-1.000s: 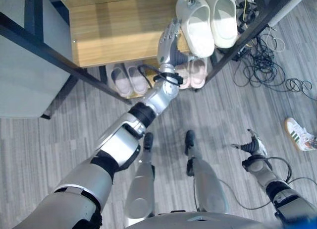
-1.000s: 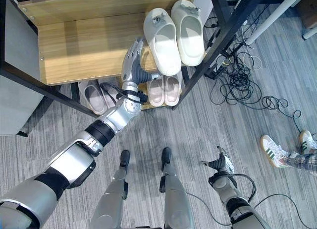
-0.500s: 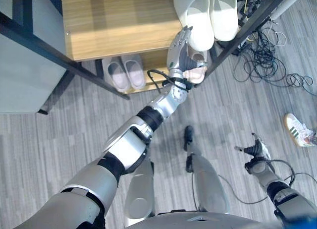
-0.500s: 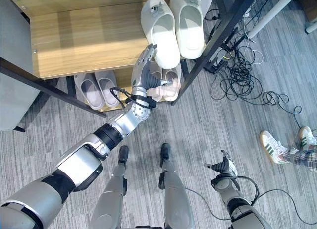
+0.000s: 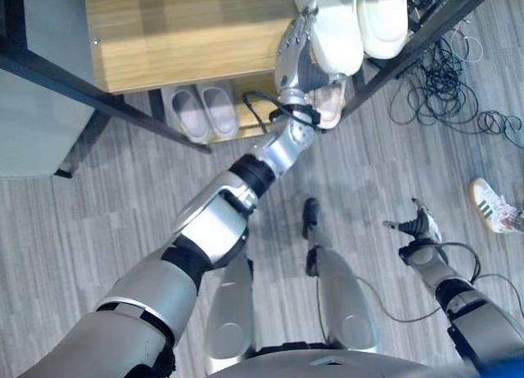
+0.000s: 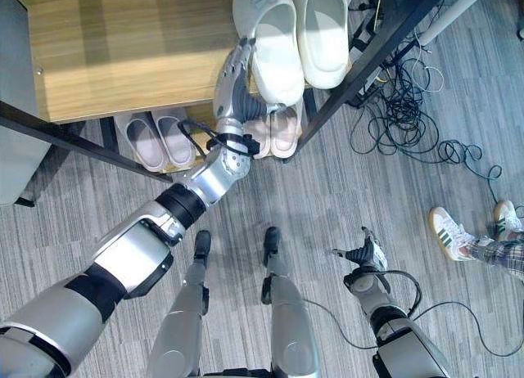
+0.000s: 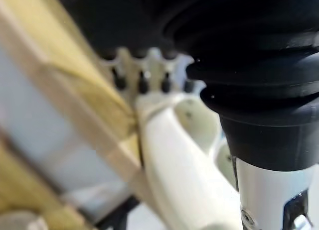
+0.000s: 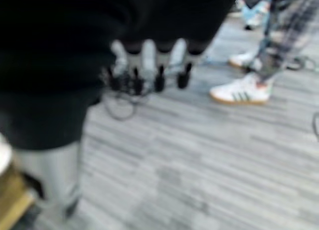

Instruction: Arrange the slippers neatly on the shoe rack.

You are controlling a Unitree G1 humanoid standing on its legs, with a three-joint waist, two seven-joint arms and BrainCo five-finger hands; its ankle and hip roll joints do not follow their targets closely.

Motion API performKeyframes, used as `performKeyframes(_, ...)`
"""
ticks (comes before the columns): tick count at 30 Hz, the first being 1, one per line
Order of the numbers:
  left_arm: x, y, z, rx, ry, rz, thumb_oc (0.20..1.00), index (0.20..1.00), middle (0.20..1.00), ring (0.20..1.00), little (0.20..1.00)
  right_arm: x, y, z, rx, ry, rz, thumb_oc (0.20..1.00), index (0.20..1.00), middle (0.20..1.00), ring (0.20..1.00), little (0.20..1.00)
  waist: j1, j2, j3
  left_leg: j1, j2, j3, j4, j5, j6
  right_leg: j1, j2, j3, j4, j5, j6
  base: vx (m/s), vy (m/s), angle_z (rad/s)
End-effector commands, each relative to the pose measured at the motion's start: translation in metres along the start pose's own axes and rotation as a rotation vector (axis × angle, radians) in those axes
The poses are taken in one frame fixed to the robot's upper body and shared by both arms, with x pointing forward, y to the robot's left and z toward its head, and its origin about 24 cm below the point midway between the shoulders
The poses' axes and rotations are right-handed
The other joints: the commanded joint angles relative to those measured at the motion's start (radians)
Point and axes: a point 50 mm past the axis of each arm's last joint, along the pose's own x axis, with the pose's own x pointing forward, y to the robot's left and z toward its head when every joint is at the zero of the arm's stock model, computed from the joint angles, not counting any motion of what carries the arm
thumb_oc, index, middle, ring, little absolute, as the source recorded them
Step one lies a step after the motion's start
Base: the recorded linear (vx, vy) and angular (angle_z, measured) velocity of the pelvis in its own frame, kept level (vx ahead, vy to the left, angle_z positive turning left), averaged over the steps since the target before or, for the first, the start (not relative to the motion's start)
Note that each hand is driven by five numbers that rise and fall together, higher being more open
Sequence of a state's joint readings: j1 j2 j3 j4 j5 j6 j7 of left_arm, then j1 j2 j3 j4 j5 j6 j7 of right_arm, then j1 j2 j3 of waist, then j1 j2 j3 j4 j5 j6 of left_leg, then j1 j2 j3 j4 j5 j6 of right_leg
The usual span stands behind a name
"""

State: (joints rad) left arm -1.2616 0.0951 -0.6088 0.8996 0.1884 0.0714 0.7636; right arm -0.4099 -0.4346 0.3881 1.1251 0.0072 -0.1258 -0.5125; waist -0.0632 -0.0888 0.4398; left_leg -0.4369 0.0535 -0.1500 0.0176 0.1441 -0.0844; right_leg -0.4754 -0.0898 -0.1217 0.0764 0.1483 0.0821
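A wooden shoe rack (image 6: 123, 63) with a dark metal frame stands ahead, its top shelf mostly bare on the left. On the lower shelf, a pair of grey slippers (image 6: 154, 141) lies side by side, toes pointing in. Further right, the left hand (image 6: 235, 83) reaches up to the front edge of the top shelf, its straight fingers laid flat against the left side of a cream slipper (image 6: 274, 47); they are not curled round it. The left wrist view shows the dark fingertips (image 7: 141, 83) resting on that slipper's edge, by the wooden shelf board. A second cream slipper (image 6: 325, 30) lies just beside the first on the top shelf, the two touching or nearly so. Beneath them, partly hidden by the hand, a pair of pink slippers (image 6: 278, 132) sits on the lower shelf. Far right and low, the right hand (image 6: 364, 255) hangs over the grey floor (image 6: 344, 190), fingers relaxed and empty. A person's white sneakers (image 6: 450, 235) stand nearby.
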Motion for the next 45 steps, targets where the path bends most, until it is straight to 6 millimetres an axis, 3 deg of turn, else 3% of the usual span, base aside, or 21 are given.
performKeyframes(1,0.023,0.018,0.029,0.030,-0.089,0.117,1.000,1.000,1.000,1.000,1.000,0.004,-0.029,-0.013,-0.055,-0.011,-0.087,1.000,1.000,1.000,1.000,1.000,0.013,0.007,0.011,-0.091,-0.001,0.017,0.071,-0.063,0.024,-0.066,-0.032,0.030,0.155,-0.146,0.040,0.04,0.003,0.00)
performKeyframes(7,0.030,0.023,0.039,0.057,-0.104,0.146,1.000,1.000,1.000,1.000,1.000,0.008,-0.034,-0.003,-0.046,-0.049,-0.115,1.000,1.000,1.000,1.000,1.000,0.004,-0.003,0.015,-0.103,0.001,0.022,0.060,-0.055,0.020,-0.079,-0.034,0.023,0.154,-0.144,0.042,0.00,-0.001,0.01)
performKeyframes(14,0.028,0.018,0.037,0.096,-0.096,0.149,1.000,1.000,1.000,1.000,1.000,0.010,-0.033,0.009,-0.052,-0.095,-0.131,1.000,1.000,1.000,1.000,1.000,-0.004,-0.018,0.014,-0.112,0.003,0.034,0.055,-0.058,0.021,-0.093,-0.033,0.029,0.138,-0.130,0.044,0.01,0.009,0.04)
performKeyframes(22,0.046,0.040,0.037,0.149,-0.107,0.199,1.000,1.000,1.000,1.000,1.000,0.006,-0.031,-0.006,-0.096,-0.061,-0.108,1.000,1.000,1.000,1.000,1.000,-0.017,-0.029,-0.026,-0.090,0.008,0.045,0.059,-0.068,0.018,-0.060,-0.026,0.033,0.116,-0.129,0.043,-0.01,0.006,-0.04)
performKeyframes(30,0.041,0.038,0.033,0.097,-0.118,0.163,1.000,1.000,1.000,1.000,1.000,-0.002,-0.024,-0.025,-0.101,0.006,-0.046,1.000,1.000,1.000,1.000,1.000,-0.009,-0.016,-0.072,-0.048,0.007,0.048,0.063,-0.080,0.018,-0.006,-0.027,0.029,0.110,-0.132,0.044,0.00,0.000,0.00)
performKeyframes(36,0.009,0.016,0.009,-0.007,-0.102,0.047,1.000,1.000,1.000,1.000,1.000,-0.013,-0.014,-0.044,-0.074,0.090,-0.005,1.000,1.000,1.000,1.000,1.000,0.014,0.004,-0.099,0.026,0.001,0.047,0.064,-0.097,0.019,0.068,-0.029,0.029,0.115,-0.149,0.045,0.05,-0.002,0.00)
performKeyframes(37,-0.015,0.003,-0.008,-0.118,-0.058,-0.038,1.000,1.000,1.000,1.000,1.000,-0.019,-0.008,-0.054,-0.057,0.130,0.012,1.000,1.000,1.000,1.000,1.000,0.027,0.014,-0.111,0.065,0.000,0.051,0.067,-0.107,0.023,0.109,-0.035,0.027,0.113,-0.150,0.047,0.06,-0.006,-0.08)
performKeyframes(40,-0.046,-0.004,-0.032,-0.156,-0.026,-0.116,1.000,1.000,1.000,1.000,1.000,-0.028,0.000,-0.062,-0.034,0.161,0.031,1.000,1.000,1.000,1.000,1.000,0.046,0.030,-0.123,0.122,0.000,0.052,0.061,-0.110,0.023,0.161,-0.037,0.020,0.107,-0.149,0.048,0.08,-0.034,-0.06)
performKeyframes(43,-0.087,0.000,-0.064,-0.217,0.025,-0.220,1.000,1.000,1.000,1.000,1.000,-0.041,0.008,-0.077,-0.016,0.218,0.046,1.000,1.000,1.000,1.000,1.000,0.065,0.050,-0.150,0.180,0.001,0.053,0.038,-0.106,0.025,0.220,-0.035,0.002,0.083,-0.150,0.049,0.07,-0.033,-0.04)
performKeyframes(44,-0.087,0.000,-0.064,-0.217,0.025,-0.221,1.000,1.000,1.000,1.000,1.000,-0.041,0.008,-0.077,-0.017,0.218,0.047,1.000,1.000,1.000,1.000,1.000,0.065,0.050,-0.149,0.181,0.001,0.052,0.037,-0.106,0.025,0.221,-0.035,0.002,0.082,-0.150,0.049,0.08,-0.034,0.00)
performKeyframes(45,-0.126,-0.002,-0.086,-0.294,0.115,-0.314,1.000,1.000,1.000,1.000,1.000,-0.051,0.009,-0.091,-0.014,0.266,0.044,1.000,1.000,1.000,1.000,1.000,0.079,0.066,-0.165,0.215,0.003,0.052,0.020,-0.104,0.027,0.255,-0.035,-0.009,0.068,-0.152,0.050,0.09,-0.040,0.13)
